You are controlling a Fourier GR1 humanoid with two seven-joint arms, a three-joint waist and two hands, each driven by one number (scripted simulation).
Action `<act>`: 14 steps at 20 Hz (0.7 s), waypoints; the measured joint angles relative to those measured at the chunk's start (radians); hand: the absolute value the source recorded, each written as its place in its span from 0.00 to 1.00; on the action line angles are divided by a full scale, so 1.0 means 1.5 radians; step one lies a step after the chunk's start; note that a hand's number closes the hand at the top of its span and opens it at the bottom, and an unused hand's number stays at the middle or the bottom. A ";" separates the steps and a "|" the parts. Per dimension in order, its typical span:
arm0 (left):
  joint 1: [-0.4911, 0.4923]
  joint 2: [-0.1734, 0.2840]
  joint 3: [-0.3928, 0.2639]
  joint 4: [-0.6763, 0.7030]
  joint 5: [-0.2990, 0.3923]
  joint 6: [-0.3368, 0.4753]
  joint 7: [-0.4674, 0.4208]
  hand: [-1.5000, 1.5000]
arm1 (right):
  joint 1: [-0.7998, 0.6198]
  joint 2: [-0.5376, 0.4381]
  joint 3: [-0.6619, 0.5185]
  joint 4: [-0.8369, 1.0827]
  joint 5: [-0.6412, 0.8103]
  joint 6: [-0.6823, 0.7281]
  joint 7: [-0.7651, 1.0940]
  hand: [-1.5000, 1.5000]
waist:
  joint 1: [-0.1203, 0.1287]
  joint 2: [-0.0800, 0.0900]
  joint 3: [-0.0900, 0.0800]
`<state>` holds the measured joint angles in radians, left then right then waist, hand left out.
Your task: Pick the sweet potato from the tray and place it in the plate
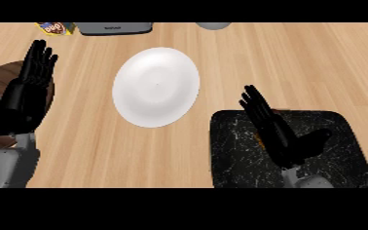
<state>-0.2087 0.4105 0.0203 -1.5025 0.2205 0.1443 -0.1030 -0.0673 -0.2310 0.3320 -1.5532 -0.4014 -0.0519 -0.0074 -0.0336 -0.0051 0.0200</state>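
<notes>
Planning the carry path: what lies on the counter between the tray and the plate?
Head view: only bare wood counter shows between the black tray and the white plate. The right hand is open above the tray.

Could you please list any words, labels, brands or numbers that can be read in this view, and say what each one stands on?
Nothing can be read for certain.
Colourful packet at the counter's far left edge: round printed mark, too blurred to read.
Grey appliance beside it: a short dark marking on its front, too small to read.
White plate and black tray: no text visible.
</notes>
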 measured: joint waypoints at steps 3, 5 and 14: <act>-0.005 -0.004 -0.022 0.008 -0.021 0.004 0.012 0.50 | -0.037 0.011 -0.026 0.028 0.069 -0.110 0.016 0.00 | 0.010 0.003 -0.008; -0.003 -0.002 -0.033 0.015 -0.034 0.005 0.022 0.50 | -0.065 0.000 -0.057 0.056 0.126 -0.198 0.030 0.00 | 0.013 0.007 -0.012; -0.006 -0.011 -0.083 0.037 -0.059 -0.006 0.068 0.50 | -0.087 -0.128 -0.032 0.235 0.429 -0.418 0.197 0.00 | 0.035 0.021 -0.026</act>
<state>-0.2174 0.3941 -0.1041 -1.4474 0.1326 0.1359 -0.0015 -0.1972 -0.4233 0.2843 -1.2000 0.2427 -0.6788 0.2882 0.0194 0.0260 -0.0198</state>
